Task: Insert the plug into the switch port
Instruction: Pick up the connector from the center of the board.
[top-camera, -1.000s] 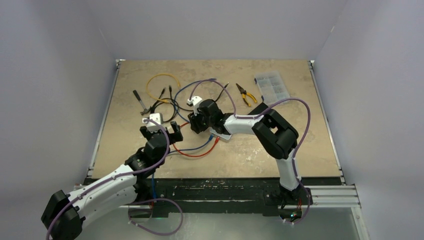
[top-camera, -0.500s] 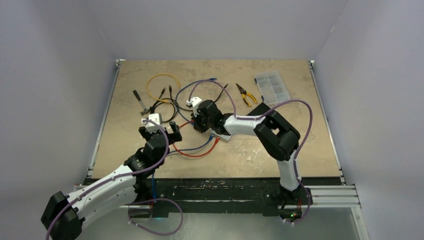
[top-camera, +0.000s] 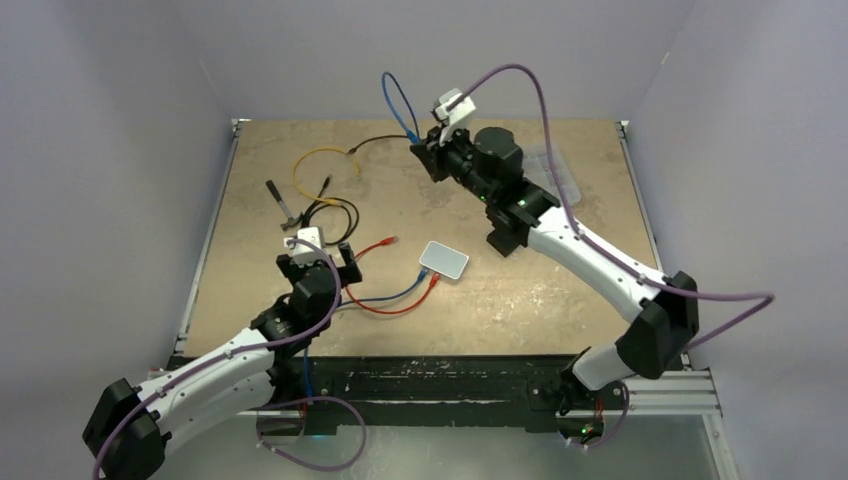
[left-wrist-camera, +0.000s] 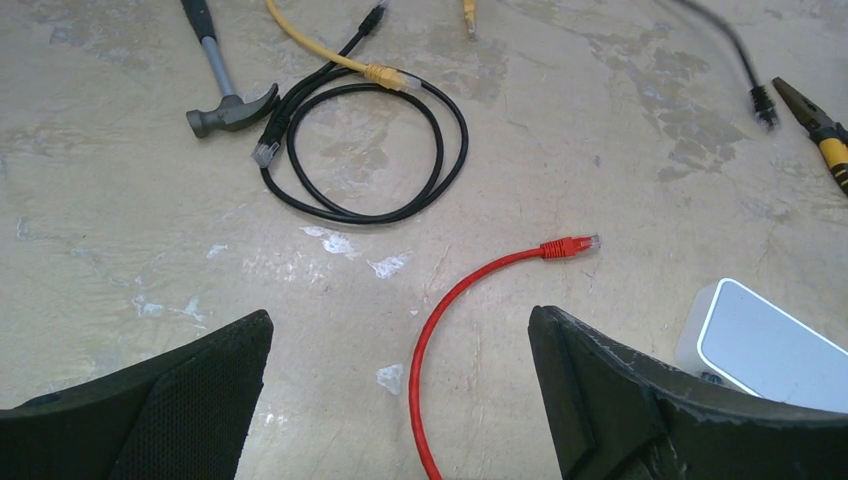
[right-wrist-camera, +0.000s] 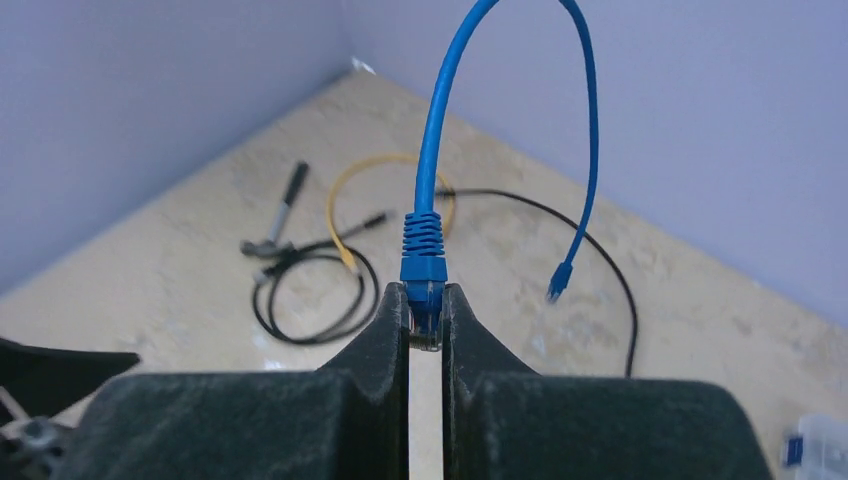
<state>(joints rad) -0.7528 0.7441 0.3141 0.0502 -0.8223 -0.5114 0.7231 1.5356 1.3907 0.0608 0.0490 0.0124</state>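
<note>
**Top view.** The right claw (top-camera: 424, 145) is pressed together, pinching a blue plug (top-camera: 411, 134). It holds the plug in the air over the far part of the worktop (top-camera: 600, 250), well apart from the switch. A blue cable (top-camera: 392, 95) loops upward from the plug. The switch (top-camera: 444, 260), a flat white box, lies on the worktop near the middle. The left claw (top-camera: 318, 268) is spread wide and holds nothing, sitting low to the left of the switch. A red cable (top-camera: 385, 306) curves between the left claw and the switch. A hammer (top-camera: 283, 203), a yellow cable (top-camera: 325, 153) and a coiled black cable (top-camera: 340, 212) lie further back on the left.

**Left wrist view.** Two dark fingers (left-wrist-camera: 190, 400) stand far apart at the bottom corners, with bare worktop between them. The red cable runs up between the fingers and ends in a red plug (left-wrist-camera: 570, 244) lying free. One corner of the switch shows at the right, just beside the right finger. The hammer, the black coil and the yellow cable lie beyond. Yellow-handled pliers (left-wrist-camera: 825, 135) show at the right edge.

**Right wrist view.** The two fingers meet on the blue plug, which stands upright between their tips. The blue cable arches overhead, and its other end hangs free in the air. The worktop lies far below.
</note>
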